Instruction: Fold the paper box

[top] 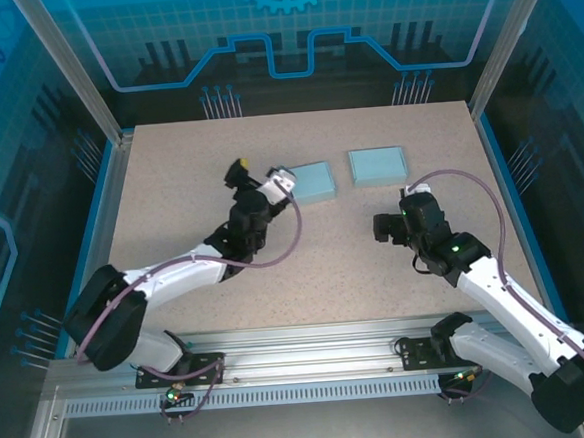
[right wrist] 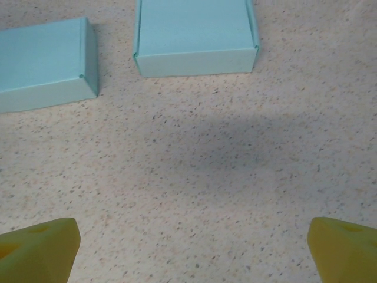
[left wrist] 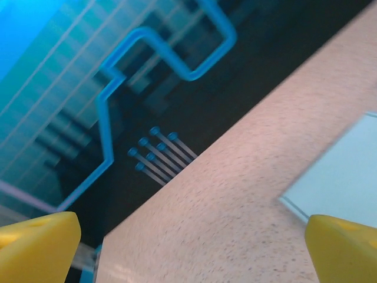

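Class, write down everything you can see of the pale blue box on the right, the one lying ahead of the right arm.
The right-hand box is pale blue, matte, seemingly thin card. Low and rectangular, it is closed, its flat top folding over the front wall, with small notches at the corners. It lies flat on the speckled table, apart from the other blue box to its left. Only the table touches it.

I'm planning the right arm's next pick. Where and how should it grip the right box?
Likely across its two short side walls, right gripper coming from the near side. The right box lies flat, its long near wall square to the open jaws, and the gap to the left box leaves finger room.
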